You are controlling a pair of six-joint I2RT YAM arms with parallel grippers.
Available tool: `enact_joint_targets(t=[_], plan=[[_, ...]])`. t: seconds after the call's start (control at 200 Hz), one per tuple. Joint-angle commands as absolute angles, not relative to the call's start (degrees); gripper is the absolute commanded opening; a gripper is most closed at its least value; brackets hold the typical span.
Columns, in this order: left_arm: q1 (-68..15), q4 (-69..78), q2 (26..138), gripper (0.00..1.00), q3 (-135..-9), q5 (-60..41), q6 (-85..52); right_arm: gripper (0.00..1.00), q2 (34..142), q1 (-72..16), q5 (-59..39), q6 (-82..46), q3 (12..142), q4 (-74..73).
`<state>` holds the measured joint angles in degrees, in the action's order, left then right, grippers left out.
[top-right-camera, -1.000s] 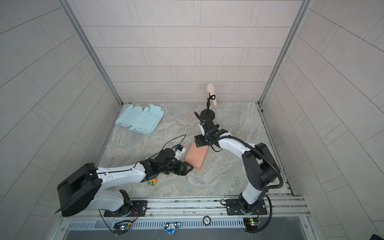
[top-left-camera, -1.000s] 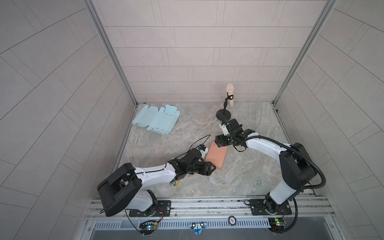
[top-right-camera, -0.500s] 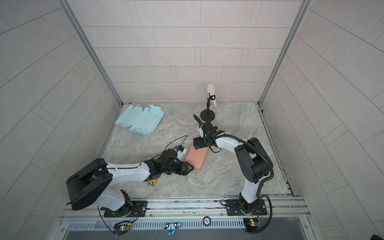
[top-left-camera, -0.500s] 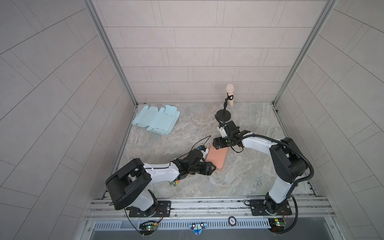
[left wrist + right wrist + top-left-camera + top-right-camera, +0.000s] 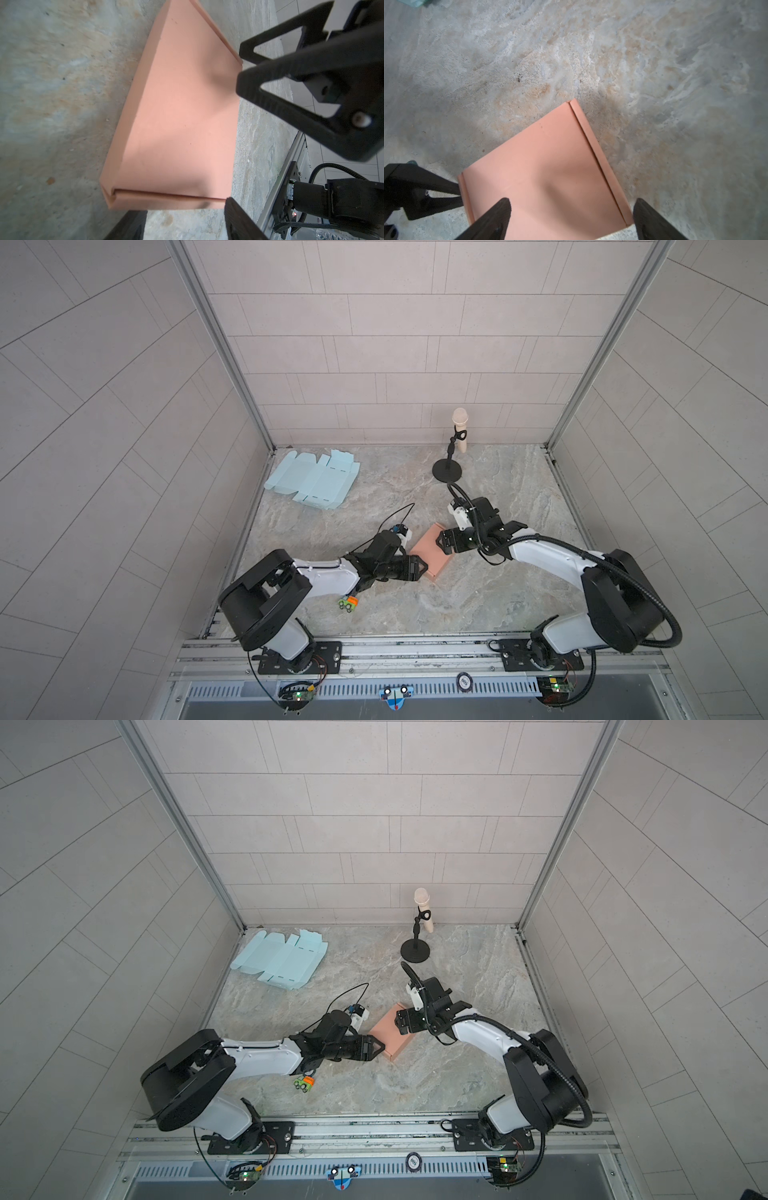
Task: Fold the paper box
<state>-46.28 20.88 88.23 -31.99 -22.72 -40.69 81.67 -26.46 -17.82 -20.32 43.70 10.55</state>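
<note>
While the pink paper box [image 5: 429, 552] lies flat mid-table [image 5: 478, 605], I judge it light, crease-prone: pinch long edges. L gripper [image 5: 422, 568] spread at its 8 o'clock, R gripper [image 5: 443, 543] spread at 2 o'clock.

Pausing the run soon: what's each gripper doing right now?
Left gripper: open beside the pink box, holding nothing.
Right gripper: open over it, holding nothing.

A robot lab cell: grey panel walls [image 5: 374, 344] in aluminium posts [image 5: 220, 348], two arms [image 5: 540, 556] bolted to a rail [image 5: 415, 649], microphone [image 5: 460, 423] at the table's [image 5: 457, 605] back edge
</note>
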Motion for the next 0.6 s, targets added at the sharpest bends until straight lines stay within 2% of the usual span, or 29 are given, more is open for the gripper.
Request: enact_joint_targets(t=[0.0, 0.215, 0.405, 0.596], plan=[[-45.31, 22.68, 88.96, 0.63, -34.03, -24.03, -40.17, 0.95, 78.44, -26.28, -18.72, -21.74, 40.78, 10.11], [-43.40, 21.27, 90.21, 0.63, -36.10, -24.61, -38.61, 0.95, 73.33, -26.37, -18.34, -23.54, 36.46, 10.43], [-42.28, 21.36, 91.17, 0.63, -36.90, -24.70, -38.41, 0.96, 68.54, -26.28, -12.56, -24.17, 36.69, 13.90], [-42.28, 22.47, 92.06, 0.63, -36.83, -25.02, -38.76, 0.97, 71.77, -24.71, -11.60, -25.74, 37.44, 13.07]])
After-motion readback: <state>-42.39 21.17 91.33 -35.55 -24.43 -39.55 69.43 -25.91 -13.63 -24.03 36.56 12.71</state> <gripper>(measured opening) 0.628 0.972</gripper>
